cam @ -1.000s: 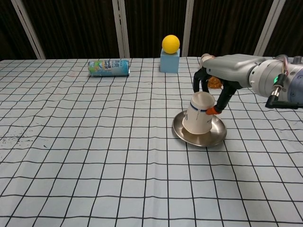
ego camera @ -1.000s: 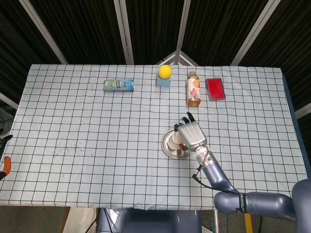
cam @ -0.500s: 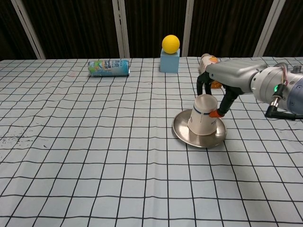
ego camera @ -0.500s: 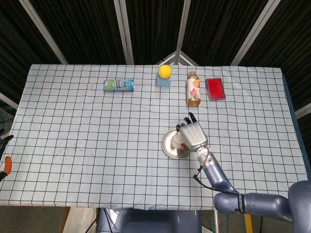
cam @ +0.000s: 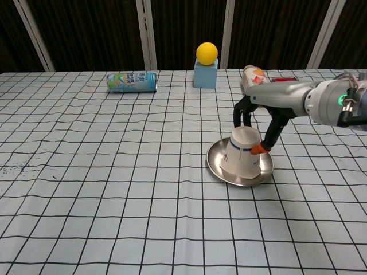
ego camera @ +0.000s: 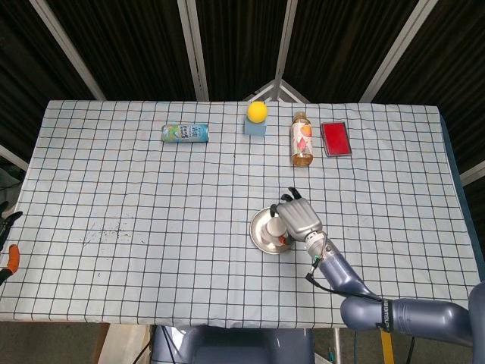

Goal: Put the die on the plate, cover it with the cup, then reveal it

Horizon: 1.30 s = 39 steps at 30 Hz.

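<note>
A white paper cup (cam: 241,156) stands mouth down and slightly tilted on the round metal plate (cam: 215,167), right of the table's middle. My right hand (cam: 268,105) reaches over it from the right, and its fingers (cam: 272,129) grip the cup's upturned base from both sides. From the head view the hand (ego camera: 299,218) covers part of the cup (ego camera: 274,227) and the plate (ego camera: 258,231). No die shows in either view. My left hand's fingers show at the left edge of the head view.
A green drink can (cam: 131,82) lies on its side at the back left. A yellow ball (cam: 206,52) sits on a blue block (cam: 205,73) at the back middle. A juice bottle (ego camera: 302,139) and a flat red box (ego camera: 336,139) lie behind the plate.
The right hand has drawn nearer to me with the cup, and the plate has slid a little nearer with it. The cup went from tilted to more upright, then lower.
</note>
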{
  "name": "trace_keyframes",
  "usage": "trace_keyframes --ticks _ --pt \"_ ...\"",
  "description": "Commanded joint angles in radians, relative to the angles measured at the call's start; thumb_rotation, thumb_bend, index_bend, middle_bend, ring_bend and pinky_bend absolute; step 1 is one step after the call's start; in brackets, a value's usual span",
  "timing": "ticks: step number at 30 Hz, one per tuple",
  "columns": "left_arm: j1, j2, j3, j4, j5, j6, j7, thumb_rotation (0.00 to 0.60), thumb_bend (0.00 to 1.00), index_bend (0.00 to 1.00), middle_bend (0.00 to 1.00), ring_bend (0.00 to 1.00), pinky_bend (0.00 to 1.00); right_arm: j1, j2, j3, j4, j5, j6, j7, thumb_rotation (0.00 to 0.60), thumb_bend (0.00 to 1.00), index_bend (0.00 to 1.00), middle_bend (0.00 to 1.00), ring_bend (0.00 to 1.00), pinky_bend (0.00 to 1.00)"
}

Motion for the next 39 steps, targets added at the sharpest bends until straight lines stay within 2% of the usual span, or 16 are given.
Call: trace_keyframes --ticks 1,5,11,21,27,33,39 --pt "0.001 0.001 0.000 -0.001 0.001 0.002 -0.001 0.600 0.84 0.14 0.00 0.00 0.00 0.020 0.025 0.005 -0.024 0.026 -0.033 0.011 0.600 0.49 0.65 0.46 0.19 0.00" --pt "0.002 0.002 0.000 0.000 0.002 0.004 -0.004 0.600 0.84 0.14 0.00 0.00 0.00 0.021 0.023 0.023 -0.018 0.025 -0.049 0.064 0.600 0.49 0.65 0.46 0.19 0.00" --pt "0.000 0.001 0.000 0.001 0.001 0.001 -0.002 0.600 0.84 0.14 0.00 0.00 0.00 0.001 -0.016 0.038 0.028 -0.035 -0.049 0.157 0.600 0.49 0.65 0.46 0.19 0.00" --pt "0.000 0.000 0.000 0.001 -0.001 -0.002 0.003 0.600 0.84 0.14 0.00 0.00 0.00 -0.046 -0.116 0.039 0.155 -0.212 -0.047 0.336 0.600 0.49 0.66 0.46 0.19 0.00" --pt "0.000 0.000 -0.002 0.002 -0.004 -0.001 0.002 0.600 0.84 0.14 0.00 0.00 0.00 -0.071 -0.182 0.036 0.259 -0.336 0.009 0.415 0.600 0.49 0.66 0.46 0.19 0.00" --pt "-0.002 -0.001 -0.001 0.003 -0.004 -0.003 0.004 0.600 0.84 0.14 0.00 0.00 0.00 -0.090 -0.232 0.025 0.353 -0.417 0.067 0.451 0.600 0.49 0.66 0.46 0.19 0.00" --pt "-0.002 -0.002 -0.001 0.002 -0.006 -0.005 0.009 0.600 0.84 0.14 0.00 0.00 0.00 -0.097 -0.241 0.008 0.393 -0.451 0.078 0.440 0.600 0.49 0.70 0.46 0.20 0.00"
